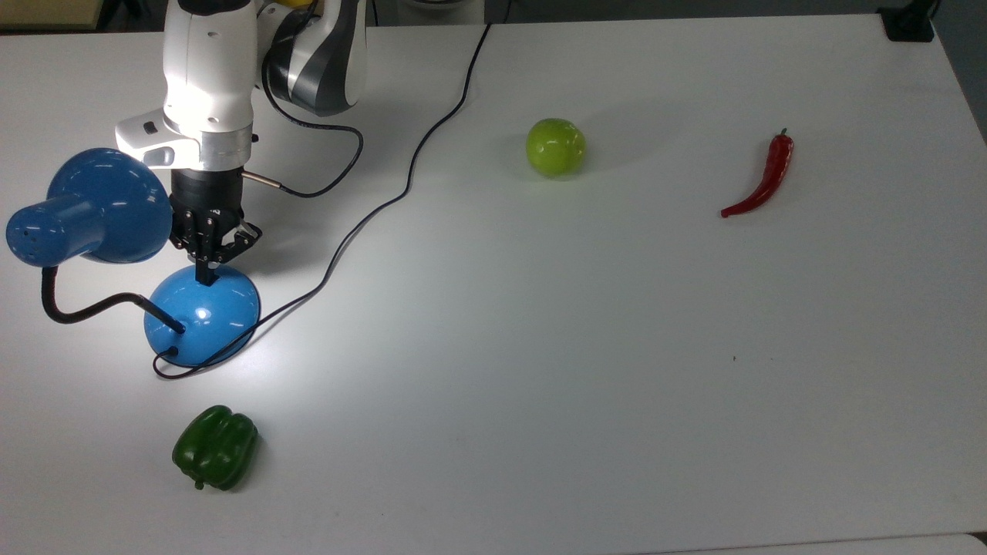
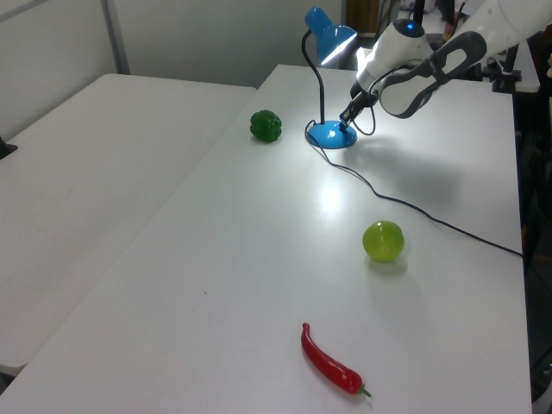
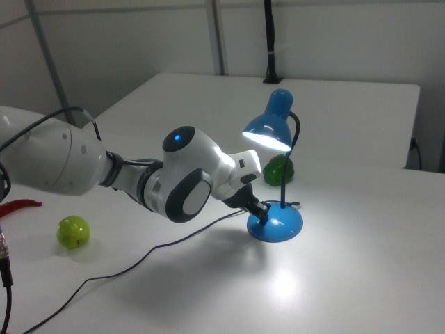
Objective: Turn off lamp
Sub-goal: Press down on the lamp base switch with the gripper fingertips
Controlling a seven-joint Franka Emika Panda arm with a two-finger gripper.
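Lamp (image 1: 202, 316): dome base at 9 o'clock of the top view, on the white table (image 1: 617, 347); shade lit in the right view. Gripper (image 1: 206, 277) fingers pinched together, holding nothing, tips touching the dome's 12 o'clock side. Green pepper (image 1: 215, 447) lies near the base's 6 o'clock.

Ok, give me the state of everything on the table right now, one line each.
lamp: lit, shade glowing, upright on the table.
gripper: shut, tip on the lamp's base.
cord: slack, trailing across the table.
bell pepper: lying by the lamp, untouched.
lime: resting alone.
chili: lying flat, apart from the rest.
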